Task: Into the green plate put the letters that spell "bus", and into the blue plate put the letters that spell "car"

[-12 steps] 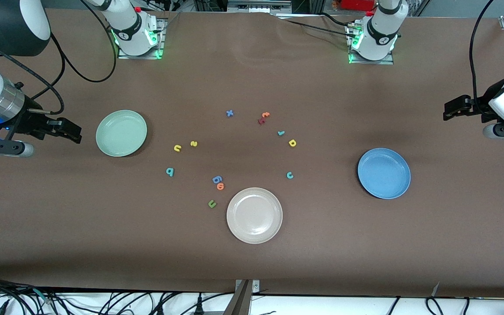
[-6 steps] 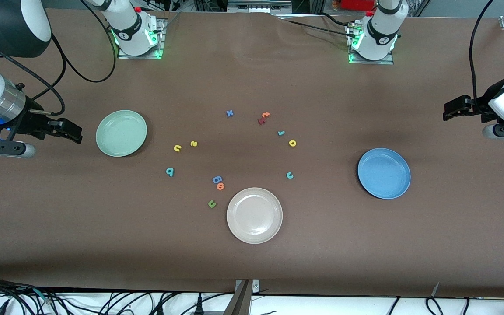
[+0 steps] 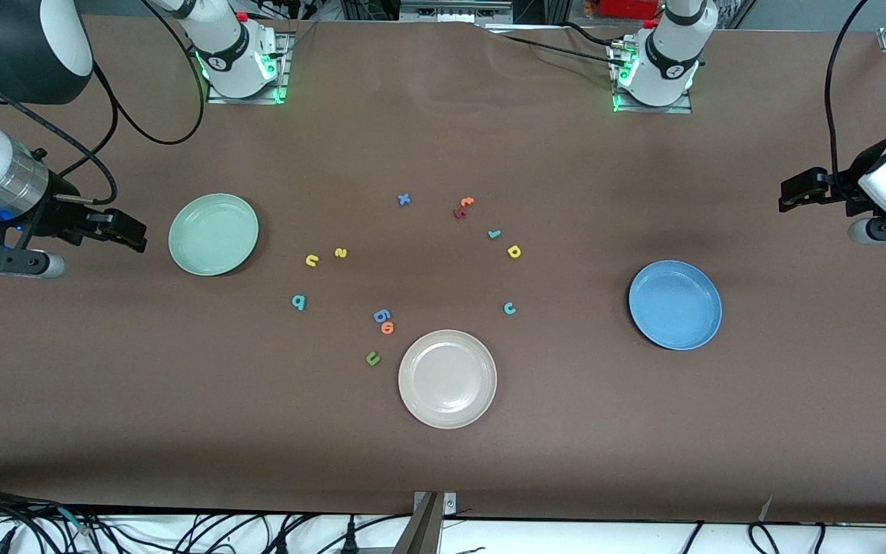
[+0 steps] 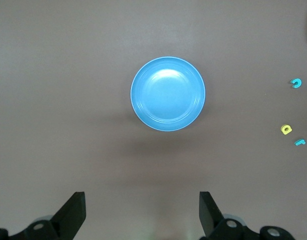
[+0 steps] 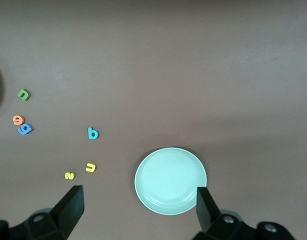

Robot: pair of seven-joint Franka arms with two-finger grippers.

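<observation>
No printed text or label is legible; only loose foam letters point(image 3: 412, 269) lie on the table point(image 3: 643, 431).

Mint-green plate point(image 3: 213, 234), blue plate point(image 3: 674, 304), beige plate point(image 3: 447, 378), on seemingly plain brown table point(image 3: 643, 431).

Both arms showing white shells w/ black joints; bases glowing green; black cables trailing; left pincer point(image 3: 795, 192) & right pincer point(image 3: 129, 229) black.

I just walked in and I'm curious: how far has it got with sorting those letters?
Nothing is sorted yet. The green plate and blue plate hold no letters. The b, u, s, c, a and r all lie on the table. The right gripper and left gripper are open and hold nothing.
</observation>
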